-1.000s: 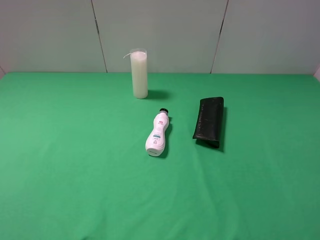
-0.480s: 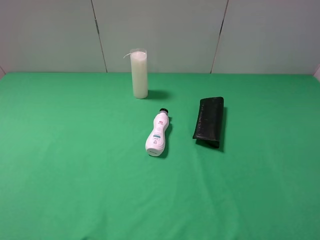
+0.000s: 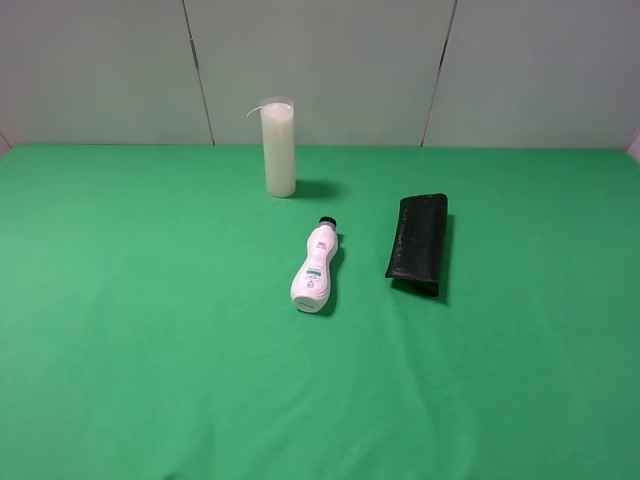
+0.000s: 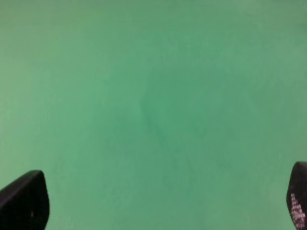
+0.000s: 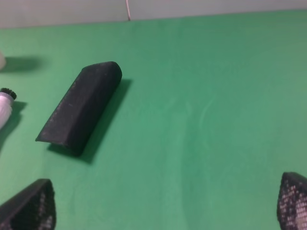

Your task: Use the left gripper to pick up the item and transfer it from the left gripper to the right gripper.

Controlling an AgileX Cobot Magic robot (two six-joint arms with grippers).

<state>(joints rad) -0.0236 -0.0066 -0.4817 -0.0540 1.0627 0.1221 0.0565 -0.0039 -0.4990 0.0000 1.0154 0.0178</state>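
The item, a flat matte black glasses case, lies on the green cloth right of centre in the exterior high view. It also shows in the right wrist view, ahead of the right gripper, whose fingertips stand wide apart and empty. The left gripper is open and empty too, its fingertips over bare green cloth, with the case out of its view. Neither arm shows in the exterior high view.
A white plastic bottle with a black cap lies left of the case; its cap end shows in the right wrist view. A tall white candle in glass stands at the back. A grey wall closes the far edge.
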